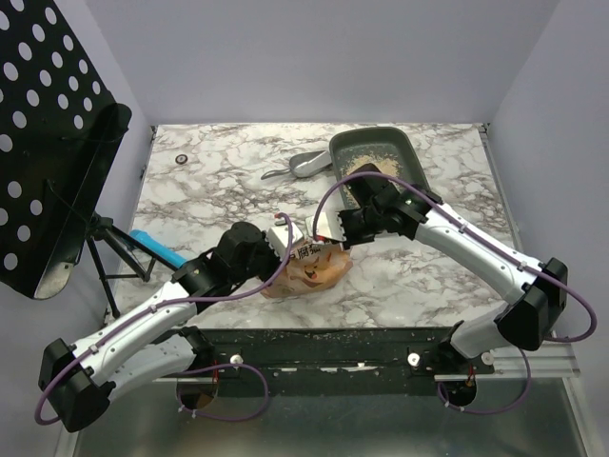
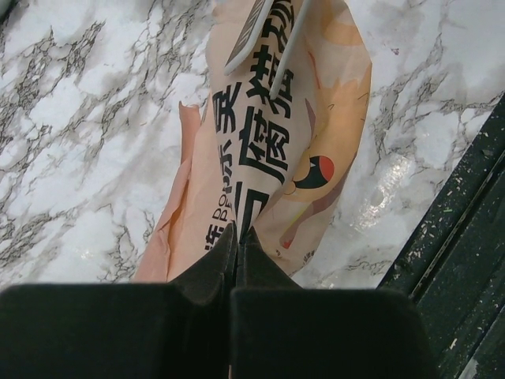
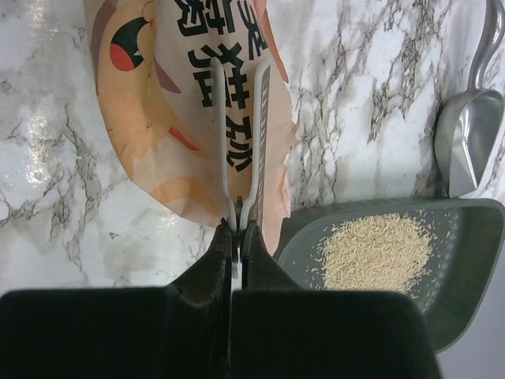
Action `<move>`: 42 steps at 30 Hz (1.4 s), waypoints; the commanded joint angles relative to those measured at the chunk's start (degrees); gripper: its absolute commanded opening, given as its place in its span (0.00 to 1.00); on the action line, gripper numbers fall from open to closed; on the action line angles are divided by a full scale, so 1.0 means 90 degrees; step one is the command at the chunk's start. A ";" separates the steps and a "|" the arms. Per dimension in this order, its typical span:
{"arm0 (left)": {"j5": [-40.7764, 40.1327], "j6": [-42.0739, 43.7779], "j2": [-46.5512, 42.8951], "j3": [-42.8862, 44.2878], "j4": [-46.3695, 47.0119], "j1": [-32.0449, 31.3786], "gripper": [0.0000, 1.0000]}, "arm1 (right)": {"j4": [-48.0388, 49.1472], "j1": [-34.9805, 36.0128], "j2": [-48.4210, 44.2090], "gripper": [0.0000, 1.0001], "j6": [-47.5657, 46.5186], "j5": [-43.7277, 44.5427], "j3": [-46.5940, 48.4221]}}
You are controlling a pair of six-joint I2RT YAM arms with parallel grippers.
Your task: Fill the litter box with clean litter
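- Left jaws: pinched shut on the left corner of the bag's top edge, seen in the left wrist view. Bag hangs or lies stretched away from them over the desk (image 1: 219, 190).
- Right jaws: closed tight on the near end of a pale clip (image 3: 260, 126) that runs along the same edge. Cannot tell whether the bag film is between them as well.
- Bag's top edge runs jaw to jaw, left arm (image 1: 143, 324) at its left corner and right arm (image 1: 476, 252) at the clipped end.
- Box (image 3: 465, 264): far right of the desk, just beyond the bag's clipped end and to the right of the right jaws. Its near corner lies close beside the bag edge in the right wrist view.
- Litter (image 3: 377, 253): small loose heap on the box floor, most of the floor bare. Judged early in filling.
- Scoop (image 3: 465, 142) lies on the desk just outside the box's left rim, untouched.
- Judgement: mouth end already faces the box and the right arm is nearer. The clip likely has to come off before a pour.
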 commanded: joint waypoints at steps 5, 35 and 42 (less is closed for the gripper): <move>-0.0089 0.0070 -0.0233 -0.0010 0.0397 -0.0142 0.00 | -0.0266 0.0252 0.0317 0.00 -0.0028 0.0258 0.0004; -0.0090 0.0324 -0.0838 -0.0479 0.0905 -0.0435 0.00 | 0.0514 0.0164 -0.1090 0.00 0.0500 -0.3442 0.0327; -0.0148 0.0304 -0.0692 -0.0440 0.0847 -0.0484 0.00 | 0.0954 0.0116 -0.0817 0.00 0.0334 -0.3697 0.0141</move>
